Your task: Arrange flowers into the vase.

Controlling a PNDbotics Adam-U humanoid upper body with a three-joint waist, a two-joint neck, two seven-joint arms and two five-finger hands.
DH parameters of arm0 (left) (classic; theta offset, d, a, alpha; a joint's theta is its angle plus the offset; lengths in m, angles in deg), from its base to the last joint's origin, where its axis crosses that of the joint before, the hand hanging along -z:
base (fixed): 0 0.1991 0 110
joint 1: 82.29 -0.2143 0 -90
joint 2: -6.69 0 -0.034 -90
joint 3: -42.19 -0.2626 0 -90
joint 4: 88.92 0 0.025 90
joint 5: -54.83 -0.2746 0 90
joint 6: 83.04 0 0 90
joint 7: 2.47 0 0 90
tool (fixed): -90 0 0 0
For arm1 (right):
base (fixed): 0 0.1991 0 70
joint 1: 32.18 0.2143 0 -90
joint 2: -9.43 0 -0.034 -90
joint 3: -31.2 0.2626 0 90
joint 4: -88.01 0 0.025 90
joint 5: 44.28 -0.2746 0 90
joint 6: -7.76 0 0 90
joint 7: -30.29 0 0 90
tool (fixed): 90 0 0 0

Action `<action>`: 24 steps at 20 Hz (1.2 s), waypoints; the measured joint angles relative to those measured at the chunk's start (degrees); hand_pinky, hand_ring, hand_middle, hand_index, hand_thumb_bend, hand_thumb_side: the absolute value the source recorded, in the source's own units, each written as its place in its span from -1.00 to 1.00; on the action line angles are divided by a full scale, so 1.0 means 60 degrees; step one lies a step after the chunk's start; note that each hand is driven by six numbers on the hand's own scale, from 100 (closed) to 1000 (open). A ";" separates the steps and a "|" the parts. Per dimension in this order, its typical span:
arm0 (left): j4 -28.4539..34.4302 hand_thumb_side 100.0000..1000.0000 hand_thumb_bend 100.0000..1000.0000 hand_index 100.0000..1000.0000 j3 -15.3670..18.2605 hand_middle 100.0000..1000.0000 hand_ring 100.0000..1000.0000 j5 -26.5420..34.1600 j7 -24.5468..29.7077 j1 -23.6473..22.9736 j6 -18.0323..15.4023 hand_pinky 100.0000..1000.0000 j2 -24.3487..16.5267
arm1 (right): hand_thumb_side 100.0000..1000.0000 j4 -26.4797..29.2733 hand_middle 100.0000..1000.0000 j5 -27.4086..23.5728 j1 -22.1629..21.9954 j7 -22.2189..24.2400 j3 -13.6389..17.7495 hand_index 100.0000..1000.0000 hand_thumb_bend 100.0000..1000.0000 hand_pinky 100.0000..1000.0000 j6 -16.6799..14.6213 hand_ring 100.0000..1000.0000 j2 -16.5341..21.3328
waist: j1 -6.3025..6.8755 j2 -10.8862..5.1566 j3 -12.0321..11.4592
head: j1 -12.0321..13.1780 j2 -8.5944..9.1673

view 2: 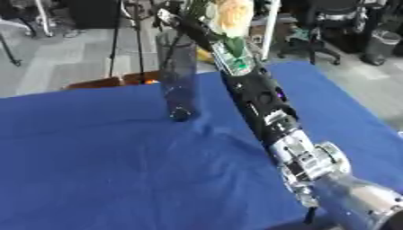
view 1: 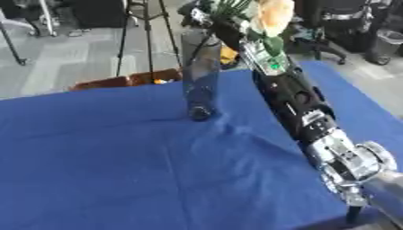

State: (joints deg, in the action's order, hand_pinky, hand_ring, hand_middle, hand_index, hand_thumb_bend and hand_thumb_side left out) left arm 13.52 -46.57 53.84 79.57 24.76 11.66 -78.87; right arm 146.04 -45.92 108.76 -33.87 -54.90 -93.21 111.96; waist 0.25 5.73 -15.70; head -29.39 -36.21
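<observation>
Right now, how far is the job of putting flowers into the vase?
Little looks done: the vase stands on the blue cloth, and no flower shows resting inside. In hand: the right robot hand holds a pale flower near the vase's mouth. Left: lowering the stem in and letting go.

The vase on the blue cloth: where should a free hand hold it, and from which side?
Probably the vase at mid-body, from the robot's left: it is tall, narrow and upright, and the right hand with the flower occupies its mouth and right side.
</observation>
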 measured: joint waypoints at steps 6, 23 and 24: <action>-0.0001 0.47 -0.26 0.29 0.0000 -0.11 -0.05 0.0000 0.0003 -0.0001 0.0001 -0.12 0.0000 | 0.33 -0.0332 0.08 0.0494 0.0153 0.0149 -0.0069 0.53 -1.00 0.92 -0.0375 0.94 0.0076 | 0.0000 0.0000 -0.0042 | 0.0002 0.0006; -0.0027 0.48 -0.27 0.29 0.0000 -0.11 -0.06 0.0000 0.0017 -0.0003 0.0012 -0.12 -0.0001 | 0.36 -0.0623 0.38 0.2104 0.0371 -0.0258 -0.0259 0.76 -0.12 1.00 -0.1682 1.00 0.0352 | -0.0002 0.0003 -0.0102 | -0.0105 0.0077; -0.0027 0.48 -0.27 0.29 0.0000 -0.11 -0.06 0.0000 0.0017 -0.0003 0.0012 -0.12 -0.0002 | 0.36 -0.0644 0.50 0.2211 0.0386 -0.0225 -0.0275 0.83 0.08 1.00 -0.1741 1.00 0.0376 | -0.0002 0.0003 -0.0106 | -0.0116 0.0078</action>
State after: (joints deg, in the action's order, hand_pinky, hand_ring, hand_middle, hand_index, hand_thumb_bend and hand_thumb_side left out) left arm 13.35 -46.56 53.83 79.68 24.75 11.74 -78.88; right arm 142.17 -32.66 111.08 -35.22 -56.55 -103.65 114.22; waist 0.24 5.75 -16.33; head -30.09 -35.74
